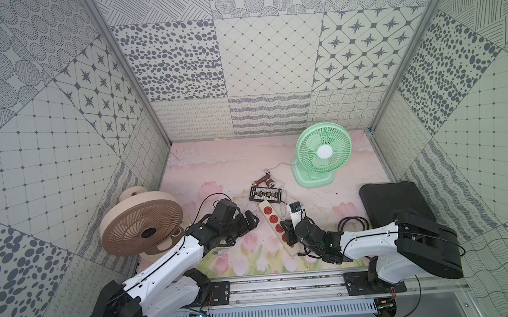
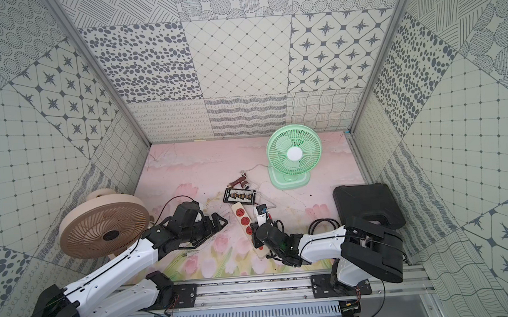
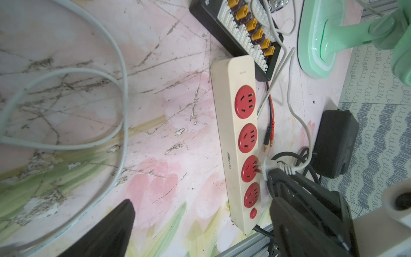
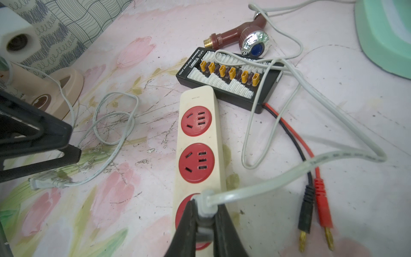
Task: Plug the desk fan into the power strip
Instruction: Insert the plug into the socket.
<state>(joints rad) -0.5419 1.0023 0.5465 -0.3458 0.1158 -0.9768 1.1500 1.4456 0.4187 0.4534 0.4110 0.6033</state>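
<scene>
The cream power strip (image 1: pixel 271 217) with red sockets lies on the pink mat in the middle. My right gripper (image 4: pixel 205 208) is shut on a white plug (image 3: pixel 270 166). The plug's metal prongs touch the strip's third socket (image 3: pixel 250 169) and still show. Its white cord (image 4: pixel 289 169) loops back toward the green desk fan (image 1: pixel 323 152), which stands upright at the back right. My left gripper (image 1: pixel 251 220) hangs open just left of the power strip (image 3: pixel 235 133), holding nothing.
A beige fan (image 1: pixel 142 225) leans at the left wall, its loose plug (image 4: pixel 44 183) on the mat. A black connector board (image 1: pixel 266 193) and a brown nozzle (image 1: pixel 263 178) lie behind the strip. Red and black leads (image 4: pixel 315 200) lie right of it, and a black case (image 1: pixel 393 201) farther right.
</scene>
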